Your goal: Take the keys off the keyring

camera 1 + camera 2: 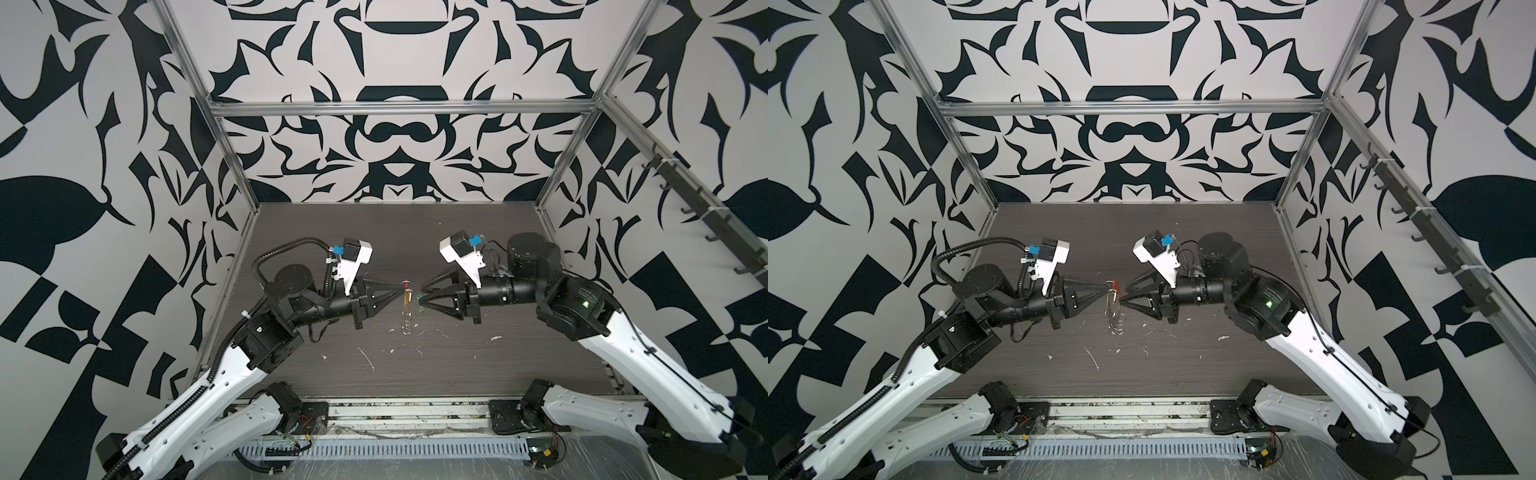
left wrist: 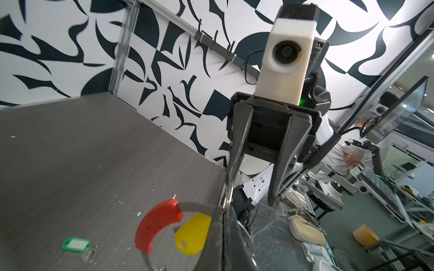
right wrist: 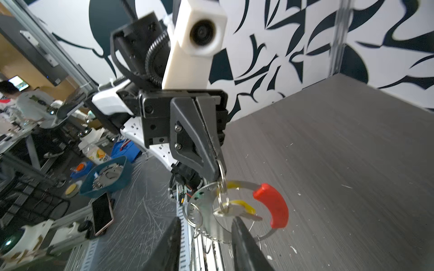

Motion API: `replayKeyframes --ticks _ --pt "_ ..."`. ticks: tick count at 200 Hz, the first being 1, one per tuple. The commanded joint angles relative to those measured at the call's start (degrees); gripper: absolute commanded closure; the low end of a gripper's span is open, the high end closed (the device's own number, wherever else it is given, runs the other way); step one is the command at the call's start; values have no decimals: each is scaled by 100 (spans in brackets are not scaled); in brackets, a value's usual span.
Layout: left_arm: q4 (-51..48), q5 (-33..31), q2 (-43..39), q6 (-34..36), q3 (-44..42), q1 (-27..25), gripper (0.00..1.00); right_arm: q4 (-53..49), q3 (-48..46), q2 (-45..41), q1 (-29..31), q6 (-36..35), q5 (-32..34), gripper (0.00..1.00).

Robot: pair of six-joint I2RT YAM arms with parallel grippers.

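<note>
Black-and-white patterned walls [image 1: 395,62], aluminium frame [image 1: 399,109], dark wood-grain tabletop [image 1: 457,374].

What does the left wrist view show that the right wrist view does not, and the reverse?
Only the left wrist view shows the oblong green plastic tag lying on the grey table. Only the right wrist view shows the small silvery metal key, the holes in the flat silvery hoop, and the whole left pincer, shut on a small wire ring. Both show the red curved plastic sleeve and the oblong yellow plastic tag.
</note>
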Motion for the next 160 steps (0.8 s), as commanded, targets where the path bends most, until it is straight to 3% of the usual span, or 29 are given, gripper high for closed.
replayKeyframes --ticks 1,80,160 --pt "556 -494 -160 -3 -143 8 100 903 -231 -243 18 295 758 61" --pt "1362 -780 -210 -201 -507 9 100 2061 -737 -400 21 716 1248 56" --pt "2395 -706 -24 -595 -811 9 100 3541 -815 130 20 1606 470 57"
